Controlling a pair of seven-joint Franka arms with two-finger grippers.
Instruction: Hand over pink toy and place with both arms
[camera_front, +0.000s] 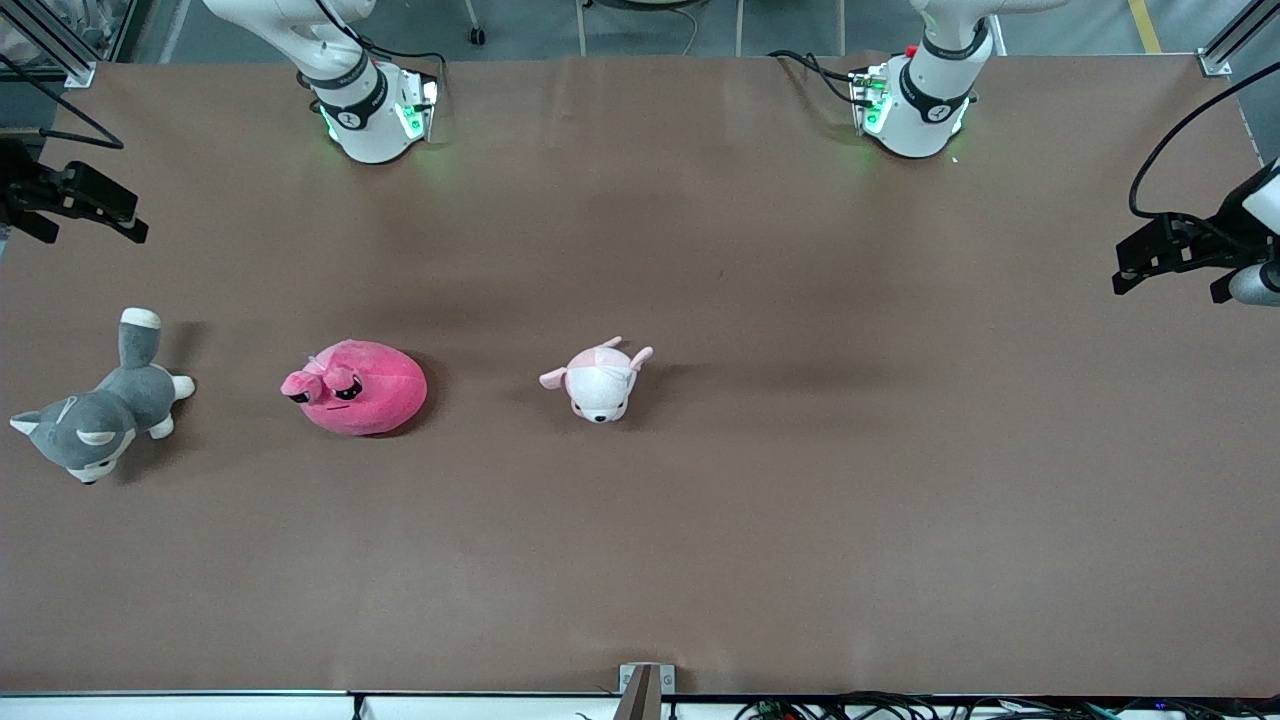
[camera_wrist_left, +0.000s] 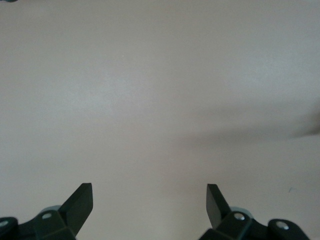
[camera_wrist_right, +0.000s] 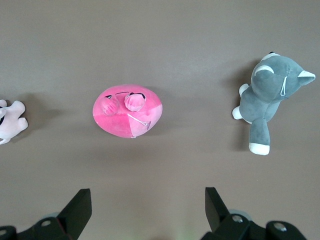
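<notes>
Pink toy (camera_front: 362, 388): hot-pink rounded plush, resting on table, untouched.

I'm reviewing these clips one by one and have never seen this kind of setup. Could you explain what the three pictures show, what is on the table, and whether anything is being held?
Two white robot arms stand at a brown table. One picture looks down from a high camera facing them; the other two come from cameras on each arm's wrist.

Three soft toys lie in a row: a grey dog at the right arm's end, the pink toy beside it, then a white puppy near the middle.

The right claw hangs open above the pink toy and the dog. The left claw hangs open over bare table at its own end. Neither holds anything; no toy has been picked up yet.
</notes>
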